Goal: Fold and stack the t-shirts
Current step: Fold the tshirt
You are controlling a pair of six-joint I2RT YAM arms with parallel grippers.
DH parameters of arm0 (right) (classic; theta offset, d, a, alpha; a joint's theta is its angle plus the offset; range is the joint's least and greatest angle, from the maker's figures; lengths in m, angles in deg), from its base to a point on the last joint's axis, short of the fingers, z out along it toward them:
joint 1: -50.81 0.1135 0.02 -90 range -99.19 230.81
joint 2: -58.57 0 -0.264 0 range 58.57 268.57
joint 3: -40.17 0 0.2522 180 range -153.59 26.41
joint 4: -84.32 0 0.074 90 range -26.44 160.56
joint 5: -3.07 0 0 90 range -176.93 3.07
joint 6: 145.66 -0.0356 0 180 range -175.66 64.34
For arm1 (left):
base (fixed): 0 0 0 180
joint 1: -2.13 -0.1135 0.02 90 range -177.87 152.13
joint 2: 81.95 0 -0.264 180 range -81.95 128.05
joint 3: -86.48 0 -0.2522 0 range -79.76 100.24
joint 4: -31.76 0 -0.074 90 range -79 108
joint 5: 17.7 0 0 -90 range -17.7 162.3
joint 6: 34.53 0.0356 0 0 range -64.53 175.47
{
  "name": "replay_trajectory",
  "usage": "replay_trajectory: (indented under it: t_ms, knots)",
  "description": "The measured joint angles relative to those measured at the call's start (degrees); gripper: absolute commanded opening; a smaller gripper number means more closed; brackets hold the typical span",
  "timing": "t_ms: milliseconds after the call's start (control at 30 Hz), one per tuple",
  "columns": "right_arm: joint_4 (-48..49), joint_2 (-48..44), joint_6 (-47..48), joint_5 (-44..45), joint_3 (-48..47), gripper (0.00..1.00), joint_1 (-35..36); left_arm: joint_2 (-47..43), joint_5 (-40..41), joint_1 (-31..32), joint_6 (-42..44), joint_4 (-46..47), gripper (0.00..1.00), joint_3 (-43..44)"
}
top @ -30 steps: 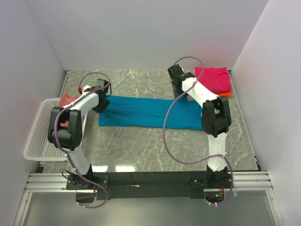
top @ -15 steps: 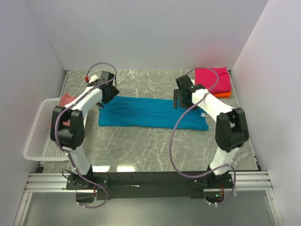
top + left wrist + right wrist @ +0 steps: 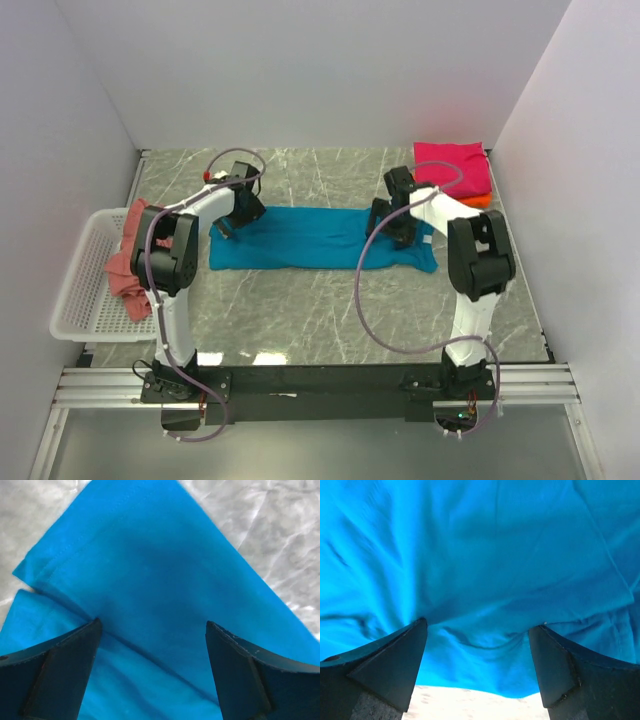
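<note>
The teal-blue t-shirt [image 3: 310,238] lies flat as a long folded strip across the middle of the table. My left gripper [image 3: 232,224] is open, low over the strip's left end, its jaws spread above the cloth [image 3: 150,605]. My right gripper [image 3: 392,230] is open, low over the strip's right part, jaws spread above rumpled cloth [image 3: 480,570] by its edge. The magenta t-shirt [image 3: 453,167] lies folded on the orange t-shirt [image 3: 478,201] at the back right. The salmon-pink t-shirt [image 3: 128,262] lies in the basket at the left.
A white mesh basket [image 3: 80,295] stands off the table's left edge. White walls enclose the grey marble table [image 3: 300,320] on three sides. Cables loop above both arms.
Both grippers have come down onto the teal-blue strip, the left from the back left, the right from the back. The strip's right end has rumpled a little.
</note>
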Motion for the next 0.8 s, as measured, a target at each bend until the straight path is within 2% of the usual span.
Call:
replay_trajectory:
  t_ms: [200, 400, 633, 800]
  knots:
    - [-0.96, 14.16, 1.99, -9.94, -20.85, 0.88, -1.38, -10.01, -1.75, 0.5, -0.87, 2.05, 0.92, -14.4]
    - [-0.26, 29.83, 0.55, -20.57, -45.09, 0.88, -0.68, -22.82, -8.98, 5.42, -2.43, 2.64, 0.92, -29.73]
    - [11.34, 41.44, -10.03, -29.77, -59.43, 0.9, 2.99, -25.77, -17.11, 14.05, -4.09, 3.5, 0.93, -33.18]
    - [21.14, 44.04, -17.0, -29.66, -60.78, 0.9, 4.66, -25.99, -24.74, 19.87, -5.27, 5.99, 0.93, -34.32]
